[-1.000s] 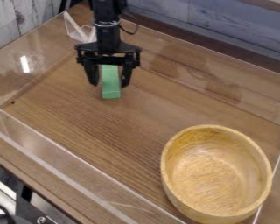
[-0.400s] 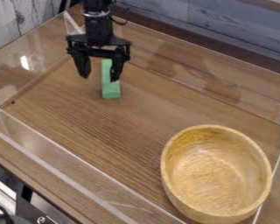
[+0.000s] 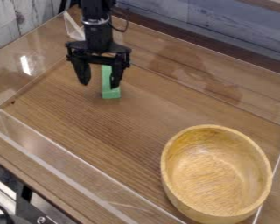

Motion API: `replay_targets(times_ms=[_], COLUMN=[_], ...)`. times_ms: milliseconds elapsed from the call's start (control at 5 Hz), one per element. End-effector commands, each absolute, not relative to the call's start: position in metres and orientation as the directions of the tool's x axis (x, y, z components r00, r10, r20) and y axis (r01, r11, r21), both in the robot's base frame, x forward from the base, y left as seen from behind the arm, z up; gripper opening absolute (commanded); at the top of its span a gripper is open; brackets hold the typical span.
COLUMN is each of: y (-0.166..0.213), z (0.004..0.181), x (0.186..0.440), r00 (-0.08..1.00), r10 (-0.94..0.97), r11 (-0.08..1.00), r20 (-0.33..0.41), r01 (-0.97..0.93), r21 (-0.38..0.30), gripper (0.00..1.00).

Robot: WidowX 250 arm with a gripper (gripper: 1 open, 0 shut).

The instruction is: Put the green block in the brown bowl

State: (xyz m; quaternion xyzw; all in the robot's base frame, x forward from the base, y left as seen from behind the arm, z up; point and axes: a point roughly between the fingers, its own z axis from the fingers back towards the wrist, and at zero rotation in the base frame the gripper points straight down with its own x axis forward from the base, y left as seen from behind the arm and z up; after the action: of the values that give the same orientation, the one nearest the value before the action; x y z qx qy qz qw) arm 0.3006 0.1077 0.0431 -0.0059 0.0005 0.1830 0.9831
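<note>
The single camera view looks down at an angle onto a wooden table [image 3: 130, 131] enclosed by clear plastic walls [image 3: 38, 52]. Taking the brown bowl [image 3: 216, 171] as the landmark, it sits at the lower right of the view, upright on the tabletop, with its thick rim and pale grain plain to see and nothing inside it.

The green block [image 3: 111, 82] lies on the table well apart from the brown bowl, up and to the left of it, toward the far side of the enclosure. It rests flat on the wood with its long side running away from the camera.

The gripper [image 3: 99, 74] hangs just left of the green block on the end of the black arm [image 3: 97, 22], equally far from the brown bowl, pointing straight down. Its two dark fingers [image 3: 80, 72] are spread wide, the right one over the block's far end and the left one well to its left. They do not straddle the block, so the gripper holds nothing.
</note>
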Motion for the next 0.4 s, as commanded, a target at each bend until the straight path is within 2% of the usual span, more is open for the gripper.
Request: replay_targets(times_ms=[0, 200], y=[0.1078, 0.1058], z=[0.0697, 0.0768], x=[0.3151, 0.3216], r00=[0.916, 0.901], r10=[0.396, 0.429], r11=[0.918, 0.903], r20=[0.067, 0.072], r01=[-0.396, -0.428], r21=[-0.013, -0.018], gripper=[1.0, 1.0])
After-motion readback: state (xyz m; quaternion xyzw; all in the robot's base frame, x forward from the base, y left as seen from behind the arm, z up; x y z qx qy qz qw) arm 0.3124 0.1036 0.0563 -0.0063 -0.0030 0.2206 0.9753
